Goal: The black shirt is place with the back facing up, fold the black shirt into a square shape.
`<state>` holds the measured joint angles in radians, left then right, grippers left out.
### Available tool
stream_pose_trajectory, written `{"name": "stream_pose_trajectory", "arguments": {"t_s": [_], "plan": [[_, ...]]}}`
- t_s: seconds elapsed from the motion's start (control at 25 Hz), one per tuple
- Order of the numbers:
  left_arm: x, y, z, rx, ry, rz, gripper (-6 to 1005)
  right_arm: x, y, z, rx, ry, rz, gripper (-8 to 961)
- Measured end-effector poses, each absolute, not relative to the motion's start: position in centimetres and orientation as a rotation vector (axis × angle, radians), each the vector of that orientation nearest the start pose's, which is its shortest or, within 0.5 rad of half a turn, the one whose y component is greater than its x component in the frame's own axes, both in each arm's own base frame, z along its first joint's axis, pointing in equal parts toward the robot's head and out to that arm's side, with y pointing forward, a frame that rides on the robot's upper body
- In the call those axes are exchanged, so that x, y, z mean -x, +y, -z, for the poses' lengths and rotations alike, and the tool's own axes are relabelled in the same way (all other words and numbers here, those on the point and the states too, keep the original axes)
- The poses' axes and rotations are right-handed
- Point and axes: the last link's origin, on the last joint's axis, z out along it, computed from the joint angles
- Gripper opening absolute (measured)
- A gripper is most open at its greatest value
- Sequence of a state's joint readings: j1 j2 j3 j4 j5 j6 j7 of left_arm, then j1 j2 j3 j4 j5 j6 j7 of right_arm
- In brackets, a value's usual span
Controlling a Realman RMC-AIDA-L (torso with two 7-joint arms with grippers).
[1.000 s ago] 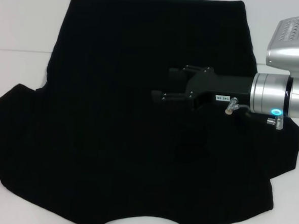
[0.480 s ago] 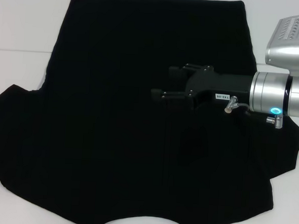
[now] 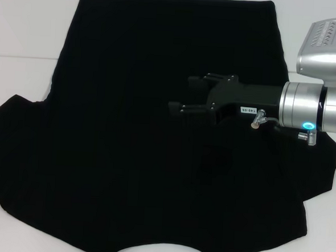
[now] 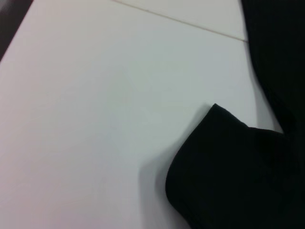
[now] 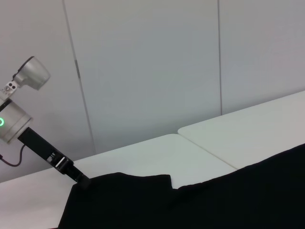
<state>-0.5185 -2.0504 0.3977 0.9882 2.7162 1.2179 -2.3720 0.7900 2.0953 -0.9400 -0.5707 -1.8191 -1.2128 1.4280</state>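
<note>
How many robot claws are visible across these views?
2. The right claw hovers open over the black shirt in the head view. The left claw shows only in the right wrist view, at the shirt's edge.

The shirt [image 3: 128,129] is plain black with no visible pattern. The tabletop [image 4: 95,95] is white. The right gripper [image 3: 187,93] is black, on a silver wrist with a glowing blue-green ring.
</note>
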Motion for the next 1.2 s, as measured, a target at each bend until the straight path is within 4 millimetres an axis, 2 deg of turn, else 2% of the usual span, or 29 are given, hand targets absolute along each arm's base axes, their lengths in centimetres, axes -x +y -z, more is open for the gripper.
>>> {"name": "stream_pose_trajectory", "arguments": {"t_s": [0.32,0.48,0.72,0.76,0.8,0.88,1.2], "plan": [[36.1,35.7,-10.8,1.799,-1.531,0.175,-2,-16.7,40.7,4.0,2.714,0.439,-0.655,897],[34.0,37.0,-9.9,1.904,-1.461,0.243,-2,-16.8,40.6,4.0,2.714,0.451,-0.658,896],[30.3,39.1,-7.4,2.080,-1.362,0.296,11,-17.2,40.6,3.8,2.707,0.464,-0.660,896],[30.3,39.1,-7.4,2.080,-1.362,0.296,15,-17.2,40.6,3.8,2.706,0.465,-0.660,896],[29.2,39.3,-6.4,2.141,-1.330,0.314,20,-17.2,40.6,3.8,2.706,0.465,-0.660,896],[28.4,39.3,-5.5,2.190,-1.312,0.319,28,-17.2,40.5,3.8,2.706,0.464,-0.660,896],[26.9,38.0,-3.0,2.327,-1.289,0.436,61,-17.4,40.5,3.7,2.703,0.460,-0.659,895]]}}
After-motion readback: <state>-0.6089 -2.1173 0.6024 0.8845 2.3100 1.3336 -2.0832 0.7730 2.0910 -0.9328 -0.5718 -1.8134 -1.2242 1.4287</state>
